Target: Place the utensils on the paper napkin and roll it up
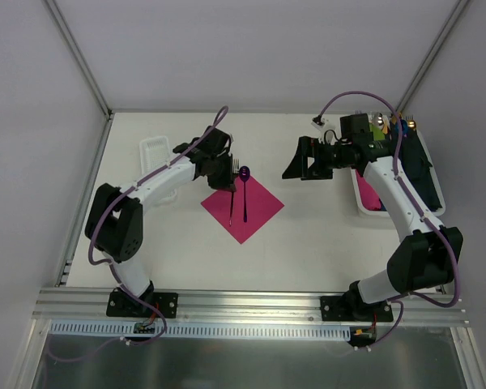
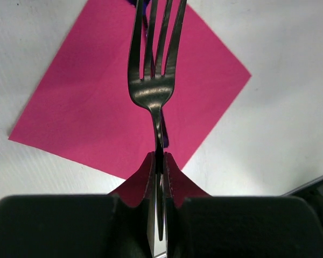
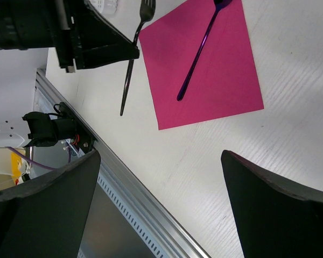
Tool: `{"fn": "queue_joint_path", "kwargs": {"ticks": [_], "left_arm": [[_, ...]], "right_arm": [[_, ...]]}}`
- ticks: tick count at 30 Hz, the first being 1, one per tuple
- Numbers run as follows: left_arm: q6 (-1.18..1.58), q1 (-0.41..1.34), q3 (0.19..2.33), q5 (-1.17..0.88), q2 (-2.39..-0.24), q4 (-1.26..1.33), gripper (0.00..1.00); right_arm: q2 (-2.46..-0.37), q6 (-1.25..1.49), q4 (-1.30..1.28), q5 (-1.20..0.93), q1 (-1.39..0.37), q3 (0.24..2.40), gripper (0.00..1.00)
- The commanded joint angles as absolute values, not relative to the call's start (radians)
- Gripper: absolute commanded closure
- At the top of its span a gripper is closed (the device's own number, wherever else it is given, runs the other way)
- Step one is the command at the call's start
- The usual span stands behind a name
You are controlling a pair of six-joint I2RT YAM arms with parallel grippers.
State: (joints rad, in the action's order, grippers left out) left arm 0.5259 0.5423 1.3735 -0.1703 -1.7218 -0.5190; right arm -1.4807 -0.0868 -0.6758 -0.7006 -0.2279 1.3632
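Observation:
The magenta paper napkin (image 1: 255, 212) lies as a diamond in the middle of the table. The dark-purple spoon (image 1: 245, 198) rests on it, bowl toward the back. My left gripper (image 1: 225, 175) hovers over the napkin's back corner, shut on the dark fork (image 1: 232, 204). In the left wrist view the fork (image 2: 152, 88) sticks out from between the closed fingers (image 2: 151, 172), tines away, above the napkin (image 2: 91, 107). My right gripper (image 1: 296, 162) hangs open and empty to the right of the napkin. The right wrist view shows the napkin (image 3: 220, 80), spoon (image 3: 198, 54) and fork (image 3: 129, 72).
A small white tray (image 1: 152, 149) sits at the back left. A white bin (image 1: 366, 207) with rolled bundles stands at the right, under my right arm. An aluminium rail (image 1: 251, 298) runs along the table's near edge.

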Motion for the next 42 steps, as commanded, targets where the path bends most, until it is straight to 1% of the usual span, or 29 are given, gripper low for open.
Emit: {"fn": "queue_joint_path", "kwargs": {"ticks": [1,8,16,28,42], "left_arm": [[0.446,0.543,1.390,-0.143,-1.756,-0.509,1.00],[0.413,0.541,1.399,-0.161,-1.836,-0.385,1.00],[0.463,0.540,1.404,-0.135,-1.908,-0.310,1.00],[0.525,0.540,1.417,-0.153,-1.983,-0.264,1.00],[0.575,0.526,1.420,-0.163,-2.011,-0.233,1.00]], "right_arm": [[-1.443,-0.101,-0.698,-0.718,-0.224,1.358,0.01],[-1.434,-0.112,-0.698,-0.712,-0.224,1.342,0.01],[-1.433,-0.114,-0.698,-0.706,-0.224,1.338,0.01],[-1.451,-0.117,-0.698,-0.704,-0.222,1.345,0.01],[-1.468,-0.118,-0.699,-0.706,-0.221,1.348,0.01]]}}
